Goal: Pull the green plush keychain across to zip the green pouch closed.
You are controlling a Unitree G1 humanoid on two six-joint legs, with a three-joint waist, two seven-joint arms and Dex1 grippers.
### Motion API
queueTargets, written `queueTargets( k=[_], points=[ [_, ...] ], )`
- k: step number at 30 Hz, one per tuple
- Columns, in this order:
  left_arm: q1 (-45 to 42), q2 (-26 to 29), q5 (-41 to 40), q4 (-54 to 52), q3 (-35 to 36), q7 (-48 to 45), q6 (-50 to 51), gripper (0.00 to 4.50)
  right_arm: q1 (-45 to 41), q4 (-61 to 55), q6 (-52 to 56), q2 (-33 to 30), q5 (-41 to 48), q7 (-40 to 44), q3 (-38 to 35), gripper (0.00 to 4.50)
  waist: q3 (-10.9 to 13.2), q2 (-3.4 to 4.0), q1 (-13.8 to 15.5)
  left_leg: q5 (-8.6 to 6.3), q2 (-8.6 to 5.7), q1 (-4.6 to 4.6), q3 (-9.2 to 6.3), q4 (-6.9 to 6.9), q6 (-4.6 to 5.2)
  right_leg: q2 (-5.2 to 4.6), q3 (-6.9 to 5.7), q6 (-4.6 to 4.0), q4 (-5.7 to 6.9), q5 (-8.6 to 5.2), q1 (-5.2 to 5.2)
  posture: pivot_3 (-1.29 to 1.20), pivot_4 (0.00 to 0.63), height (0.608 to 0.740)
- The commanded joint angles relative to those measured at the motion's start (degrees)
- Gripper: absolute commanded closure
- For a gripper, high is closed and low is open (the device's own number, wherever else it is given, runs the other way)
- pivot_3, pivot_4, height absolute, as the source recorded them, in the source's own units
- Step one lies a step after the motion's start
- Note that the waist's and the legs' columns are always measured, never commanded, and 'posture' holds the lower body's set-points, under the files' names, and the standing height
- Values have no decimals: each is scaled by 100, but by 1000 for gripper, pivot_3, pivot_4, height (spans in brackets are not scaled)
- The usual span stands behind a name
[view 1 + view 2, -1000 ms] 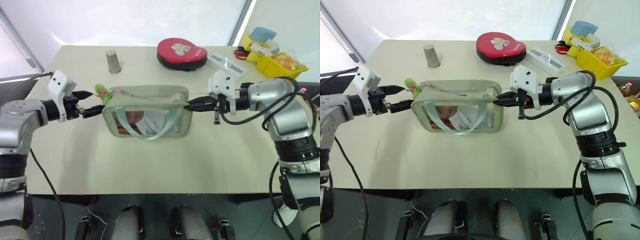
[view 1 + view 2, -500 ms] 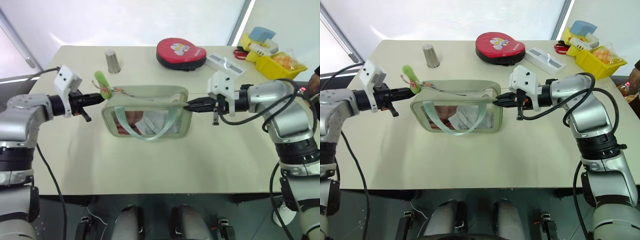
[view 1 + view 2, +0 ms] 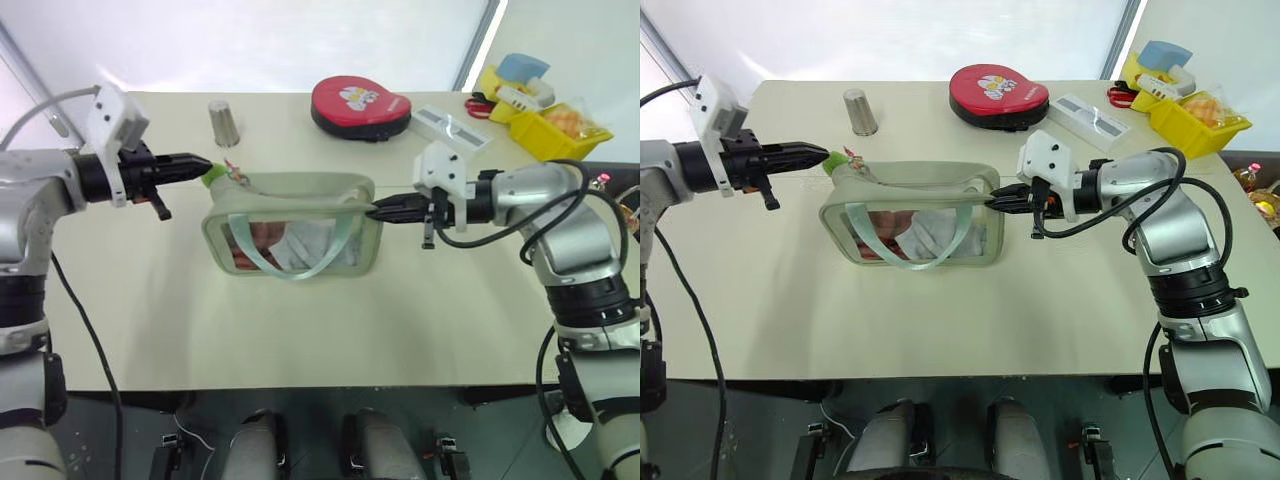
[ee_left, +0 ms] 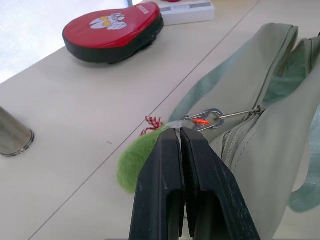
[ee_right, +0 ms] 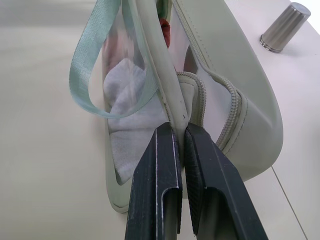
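Beige tabletop (image 3: 300,330) under bright window light, with a red round case (image 3: 362,104) and a metal cup (image 3: 224,122) at the far side and yellow bins (image 3: 545,125) far right.

Left eye view: green pouch (image 3: 293,232) standing mid-table, mint strap (image 3: 290,262) looping down its clear front. Left gripper (image 3: 203,162) at the pouch's far-left corner, fingers pressed together beside the green plush keychain (image 3: 215,177). Right gripper (image 3: 374,212) clamped on the pouch's right end, steadying it.

Right eye view: same layout; keychain (image 3: 837,161) just off the left fingertips, pouch mouth apparently not yet zipped.

Left wrist view: fingers (image 4: 167,175) shut right where the plush meets its metal clip (image 4: 206,119); fuzzy ball bulging out beside them.

Right wrist view: fingers (image 5: 162,165) pinched shut on the pouch's end seam, beside the zipper track (image 5: 227,112).

Likely risks: soft plush slipping free under the pull, since none of it sits between the fingers; a pull angled upward, not along the track, jamming the slider or lifting the pouch; thin end seam sliding out of the right grip, letting the whole pouch drag.
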Motion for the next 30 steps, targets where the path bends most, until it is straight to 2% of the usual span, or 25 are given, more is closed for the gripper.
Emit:
queueTargets(
  k=[1,4,7,14,18,30],
  points=[
    [-66,213,112,171,225,50,-158,4136,-159,-56,-87,-27,30,-29,-130,4500,0,0,2,0,0,0,0,0,0,0,0,0,0,0,0,0,150,740],
    [-182,211,348,666,203,187,-484,3058,-141,-51,-74,-35,30,-28,-127,4500,0,0,12,0,0,1,0,0,0,-1,0,0,0,0,0,0,150,740],
    [-306,144,742,1153,30,374,-972,1534,-85,-72,-63,-72,28,-7,-117,4500,0,0,22,0,-1,0,0,0,0,-1,-1,0,0,0,0,0,150,740],
    [-551,-122,1178,1946,-214,266,-1797,1534,7,-206,84,-170,84,30,-126,4500,0,0,26,0,-1,0,1,1,0,-1,-1,0,0,0,1,0,150,740],
    [-655,-206,1176,2039,-328,-92,-1930,1534,10,-238,126,-193,87,14,-136,4500,0,0,25,0,-1,-1,3,1,0,-2,-1,0,0,0,0,0,150,740],
    [-1216,128,1304,2353,-473,-947,-1954,1534,91,-344,196,-252,95,-40,-169,4500,0,0,23,0,-4,-1,2,2,0,0,-3,0,0,0,0,0,150,740]
  ],
)
